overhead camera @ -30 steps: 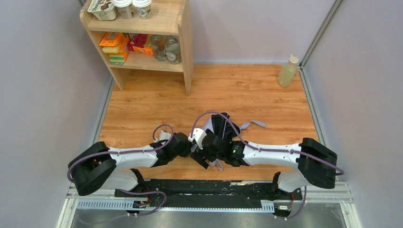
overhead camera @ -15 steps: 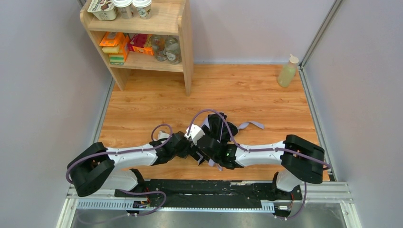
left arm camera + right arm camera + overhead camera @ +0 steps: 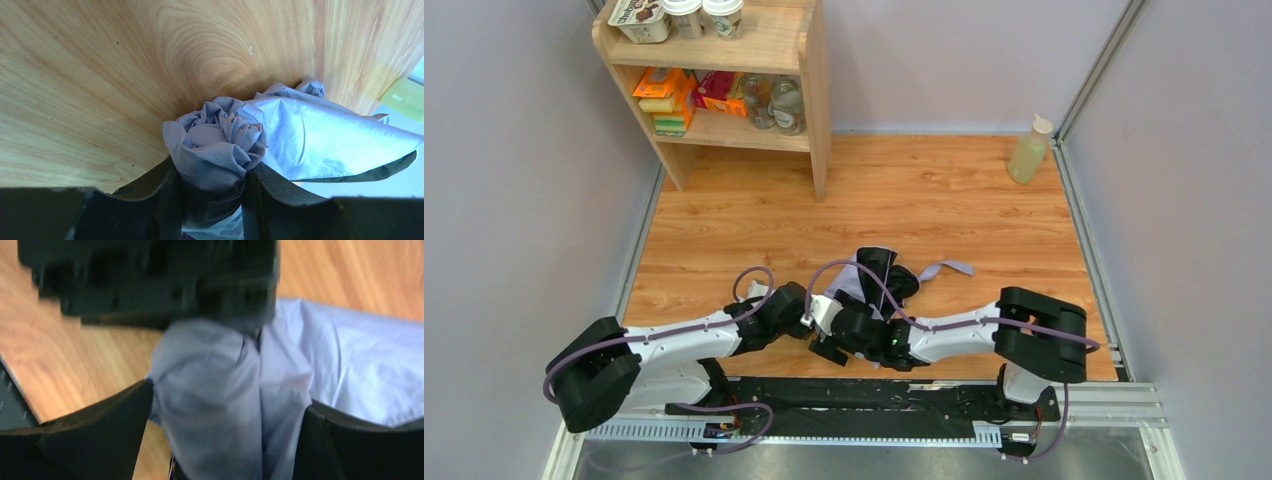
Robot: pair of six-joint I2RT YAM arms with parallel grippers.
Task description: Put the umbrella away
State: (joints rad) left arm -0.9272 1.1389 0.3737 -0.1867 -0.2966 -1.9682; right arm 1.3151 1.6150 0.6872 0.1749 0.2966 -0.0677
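Lilac umbrella (image 3: 215,145) fabric bunched between left fingers (image 3: 167,205); shaft hidden.

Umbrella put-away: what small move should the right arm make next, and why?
Probably close the right gripper: its jaws stand wide around the bunched fabric of the umbrella, which the left gripper pinches just beyond.

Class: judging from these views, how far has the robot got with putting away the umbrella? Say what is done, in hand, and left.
Done: the umbrella is collapsed, its canopy bunched. In hand: the left gripper pinches the bunched fabric, and the right gripper straddles it with its jaws wide. Left: it lies on the table with its strap loose, not yet wrapped or stowed.
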